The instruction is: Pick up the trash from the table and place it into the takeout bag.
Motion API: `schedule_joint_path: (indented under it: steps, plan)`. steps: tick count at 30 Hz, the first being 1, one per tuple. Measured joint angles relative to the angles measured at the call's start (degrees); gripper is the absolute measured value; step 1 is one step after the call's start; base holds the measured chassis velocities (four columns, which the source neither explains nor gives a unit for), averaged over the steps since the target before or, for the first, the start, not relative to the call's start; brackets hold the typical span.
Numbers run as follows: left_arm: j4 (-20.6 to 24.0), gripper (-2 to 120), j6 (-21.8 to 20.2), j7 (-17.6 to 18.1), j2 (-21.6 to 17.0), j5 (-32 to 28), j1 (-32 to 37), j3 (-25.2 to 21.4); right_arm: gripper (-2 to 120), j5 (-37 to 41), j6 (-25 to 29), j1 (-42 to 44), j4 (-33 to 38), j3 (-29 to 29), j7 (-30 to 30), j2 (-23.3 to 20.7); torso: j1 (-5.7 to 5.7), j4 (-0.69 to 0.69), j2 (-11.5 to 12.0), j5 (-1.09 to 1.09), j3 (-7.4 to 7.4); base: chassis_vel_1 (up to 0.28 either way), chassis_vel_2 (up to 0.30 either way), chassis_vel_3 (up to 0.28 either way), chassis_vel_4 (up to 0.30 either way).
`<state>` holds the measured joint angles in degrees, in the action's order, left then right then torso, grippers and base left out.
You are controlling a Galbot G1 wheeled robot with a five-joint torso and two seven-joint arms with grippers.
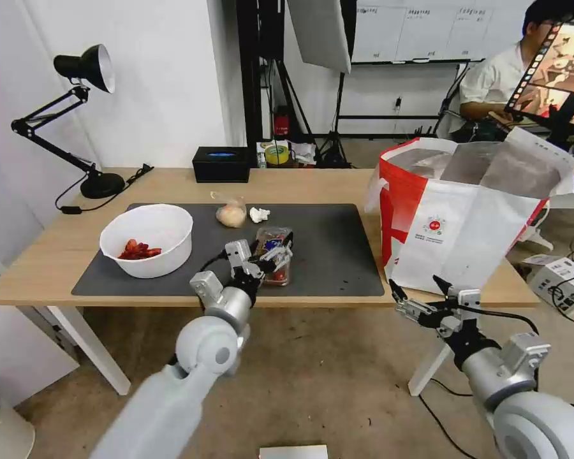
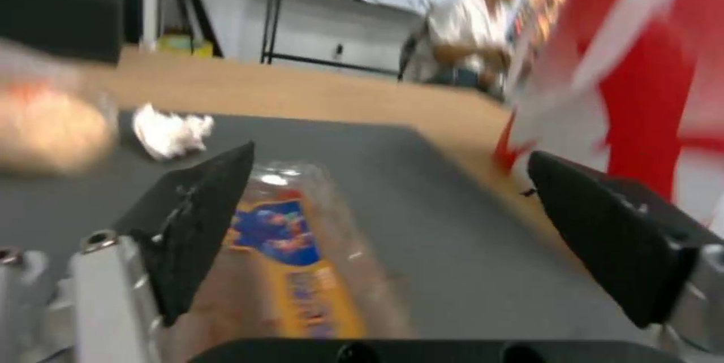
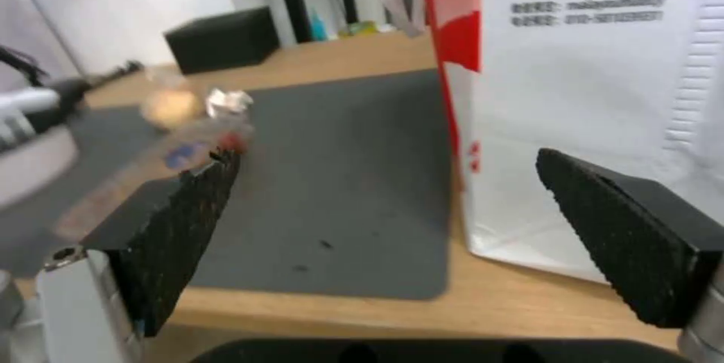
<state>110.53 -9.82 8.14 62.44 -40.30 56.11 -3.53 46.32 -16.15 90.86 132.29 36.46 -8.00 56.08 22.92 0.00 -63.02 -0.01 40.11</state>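
Observation:
The clear plastic tray of tomatoes (image 1: 275,245) lies on the dark mat (image 1: 338,255) near the table's (image 1: 44,255) front edge. My left gripper (image 1: 271,255) is open right at it; in the left wrist view the tray (image 2: 302,238) lies between the spread fingers, close to one of them, with the gripper (image 2: 390,154) not closed on it. Behind it sit the crumpled tissue (image 1: 258,214) and the small bag with a beige lump (image 1: 231,213). The white bowl with red scraps (image 1: 148,239) stands at the left. The takeout bag (image 1: 453,236) stands open at the right. My right gripper (image 1: 416,287) hangs open before the table edge, by the bag (image 3: 588,97).
A black tissue box (image 1: 221,164) and a desk lamp (image 1: 83,115) with its cable stand along the table's back and left. The bag overhangs the table's right end. A person sits behind the bag. Bare mat lies between tray and bag.

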Motion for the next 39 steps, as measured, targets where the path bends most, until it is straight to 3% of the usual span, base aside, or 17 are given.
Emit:
schedule_joint_path:
  steps: [1, 2, 4, 7, 9, 16, 27, 39]
  plan:
    - [0.0, 91, 0.0, 0.0, 0.0, 0.0, 0.0, 0.0, 100, 0.0, 0.0, 0.0, 0.0, 0.0, 0.0, 0.0, 0.0, 0.0, 0.0, 0.0, 0.0, 0.0, 0.0, 0.0, 0.0]
    - [-1.53, 88, -0.08, -4.08, -3.03, 4.0, -0.92, 0.2, 100, 3.3, 0.02, -1.87, -0.72, -0.5, -0.43, -0.88, 0.0, 0.01, 0.0, -0.01, 0.0, 0.0, 0.0, 0.0, 0.0]
    - [-3.54, 82, 0.83, -8.07, -5.9, 8.43, -2.01, 0.48, 100, 5.16, 0.04, -3.82, -1.63, -1.36, -1.03, -1.37, 0.0, 0.01, 0.0, 0.0, 0.0, 0.0, 0.0, 0.0, 0.0]
    - [-4.68, 74, 1.69, -10.2, -7.32, 10.17, -2.71, 0.8, 100, 5.46, 0.04, -4.82, -2.14, -2.08, -1.24, -1.39, 0.0, 0.02, 0.0, 0.0, 0.0, 0.0, 0.0, 0.0, 0.0]
    - [-6.33, 61, 2.96, -12.85, -8.61, 10.76, -3.58, 1.47, 100, 5.93, 0.05, -6.11, -2.93, -3.39, -1.45, -1.1, 0.0, 0.0, 0.0, 0.0, 0.0, 0.0, 0.0, 0.0, 0.0]
    - [-7.82, 37, 5.35, -17.73, -9.3, 10.43, -3.98, 2.01, 100, 8.9, 0.07, -8.84, -4.47, -5.66, -2.02, -0.83, 0.0, 0.0, 0.0, 0.0, 0.0, 0.0, 0.0, 0.0, 0.0]
    - [-10.03, 0, 6.12, -20.27, -9.79, 10.57, -4.7, 3.37, 100, 14.48, 0.14, -14.88, -7.81, -9.83, -2.32, -1.22, 0.01, 0.0, 0.0, 0.0, 0.0, 0.0, 0.0, 0.0, 0.0]
    - [-11.04, 0, 6.23, -20.23, -10.37, 10.47, -4.8, 3.56, 100, 24.11, 0.04, -26.13, -13.84, -17.45, -2.83, -1.62, 0.0, 0.0, -0.01, 0.01, 0.0, 0.0, 0.0, 0.0, 0.0]
